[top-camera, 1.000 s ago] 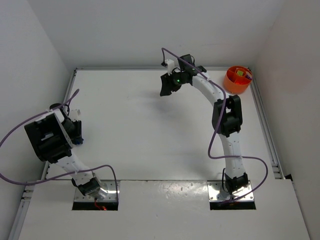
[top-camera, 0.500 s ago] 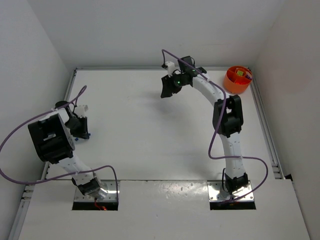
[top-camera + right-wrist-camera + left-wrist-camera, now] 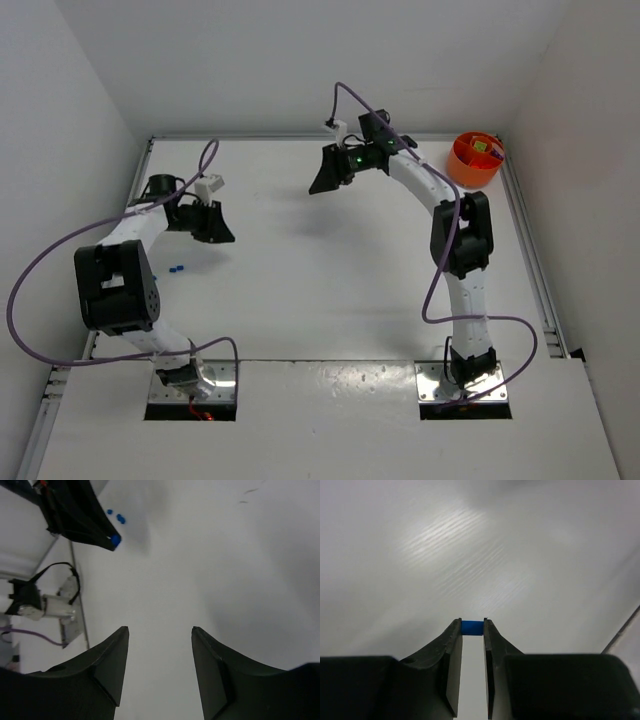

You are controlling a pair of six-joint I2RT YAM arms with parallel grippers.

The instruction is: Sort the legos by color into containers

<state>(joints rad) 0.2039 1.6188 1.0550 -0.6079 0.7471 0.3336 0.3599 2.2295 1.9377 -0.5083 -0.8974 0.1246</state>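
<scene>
A small blue lego point(image 3: 472, 627) is pinched between the tips of my left gripper point(image 3: 472, 625), which hangs above the left part of the white table point(image 3: 300, 270); the right wrist view shows the same brick point(image 3: 115, 540) at those tips. Three more blue legos point(image 3: 177, 268) lie on the table near the left edge, also in the right wrist view point(image 3: 115, 515). My right gripper point(image 3: 159, 629) is open and empty, hovering above the table's back middle point(image 3: 316, 186). The orange container point(image 3: 475, 158) stands in the back right corner with small yellow and purple pieces inside.
White walls close in the table on the left, back and right. A metal rail point(image 3: 530, 260) runs along the right edge. Purple cables point(image 3: 60, 250) loop from both arms.
My left arm has swung from the left edge up and to the right over the table, its gripper shut on the blue lego. Three blue legos are now uncovered. The right gripper shifted slightly.
</scene>
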